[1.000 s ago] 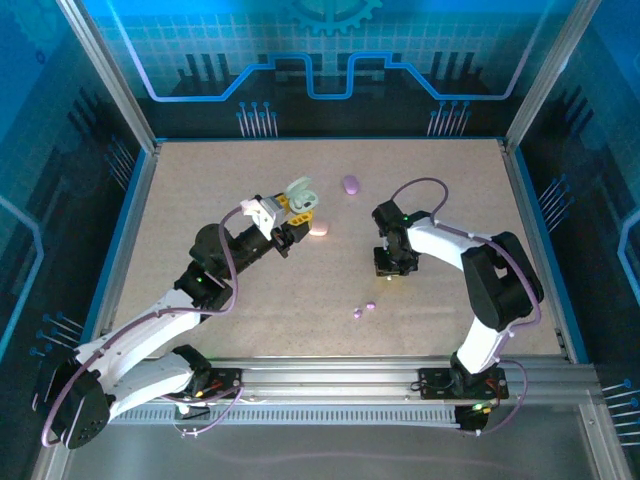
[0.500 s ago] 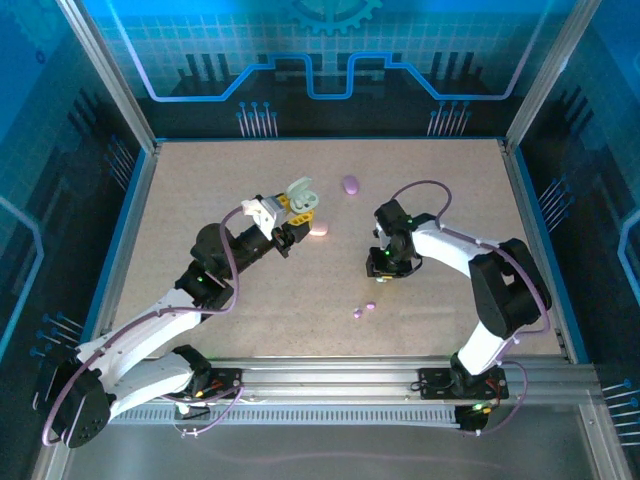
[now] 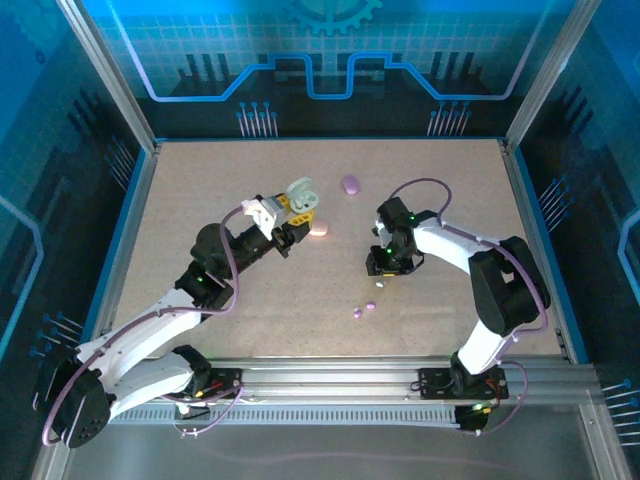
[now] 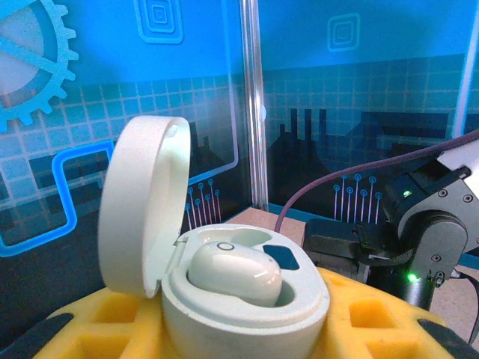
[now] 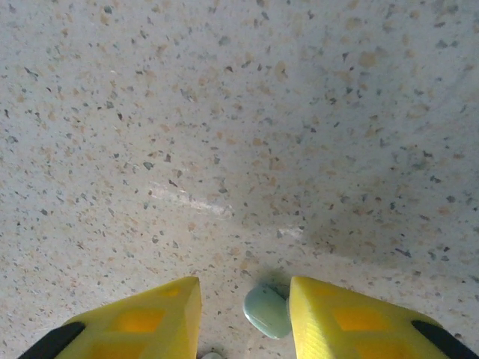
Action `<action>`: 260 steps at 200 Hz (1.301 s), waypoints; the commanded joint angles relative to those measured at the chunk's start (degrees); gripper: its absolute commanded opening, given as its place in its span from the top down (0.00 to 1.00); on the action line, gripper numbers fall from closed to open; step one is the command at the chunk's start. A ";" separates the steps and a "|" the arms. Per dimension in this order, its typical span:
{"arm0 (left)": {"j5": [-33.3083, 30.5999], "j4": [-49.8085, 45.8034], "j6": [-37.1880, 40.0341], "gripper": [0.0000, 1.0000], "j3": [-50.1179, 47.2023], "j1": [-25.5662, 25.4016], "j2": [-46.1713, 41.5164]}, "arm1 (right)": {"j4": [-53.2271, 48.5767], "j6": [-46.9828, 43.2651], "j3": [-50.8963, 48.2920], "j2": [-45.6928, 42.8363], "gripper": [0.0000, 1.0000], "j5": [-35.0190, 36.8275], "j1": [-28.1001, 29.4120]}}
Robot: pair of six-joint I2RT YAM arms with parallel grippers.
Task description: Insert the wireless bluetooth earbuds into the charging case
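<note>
The left gripper (image 3: 297,207) is closed on the open charging case (image 4: 247,299), which sits upright between its yellow fingers (image 4: 97,325). The lid (image 4: 142,202) is tipped back. One pale earbud (image 4: 233,273) lies seated in a well of the case; the well next to it shows a dark blue patch.

Just beside the charging case, on the side toward the arm bases and to its right, a pink case (image 3: 318,228) lies on the speckled table (image 3: 200,170). A purple case (image 3: 350,185) lies near the charging case, to its right and a little farther back.

Well to the right of the charging case and nearer the bases, the right gripper (image 5: 245,314) points down at the table with its jaws apart. Between them lies a mint green earbud (image 5: 267,310), close against the right-hand finger and clear of the other, so it is not pinched. Nearer the bases again lie two purple earbuds (image 3: 358,313) (image 3: 370,305), side by side.
</note>
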 commanded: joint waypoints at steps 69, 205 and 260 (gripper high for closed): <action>0.96 1.61 -0.52 0.63 1.56 -0.42 -0.03 | -4.84 -3.87 3.98 5.94 0.60 -0.45 1.90; 0.90 2.07 -0.96 0.63 1.17 -0.43 0.10 | -7.69 -2.86 6.94 7.34 0.67 4.84 2.43; 0.51 1.71 -0.54 0.63 0.97 -0.45 -0.34 | -8.48 -3.21 8.25 8.79 0.67 5.63 2.60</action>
